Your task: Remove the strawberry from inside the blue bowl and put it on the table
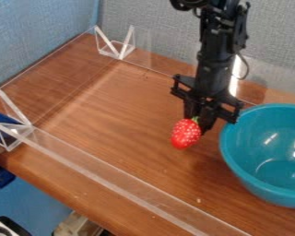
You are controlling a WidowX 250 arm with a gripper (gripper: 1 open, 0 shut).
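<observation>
strawberry: we see it [186,134] just beside the blue bowl [265,155], on the bowl's left as we look, and outside it
long axis: we read it as near upright, leaning slightly, its lower end tipped away from the bowl
pointing: its leafy top faces up toward the pincer [202,117], its red end down; we cannot tell whether that end touches the worktop [128,120]
pincer: we find it closed on the strawberry's top, next to the bowl's rim
arm: we see the black arm [217,46] reach down from above, behind the bowl's near side
bowl: we see it stand open side up on the worktop
clear wall: we see it [119,184] run along the worktop's near edge, left of the bowl
</observation>
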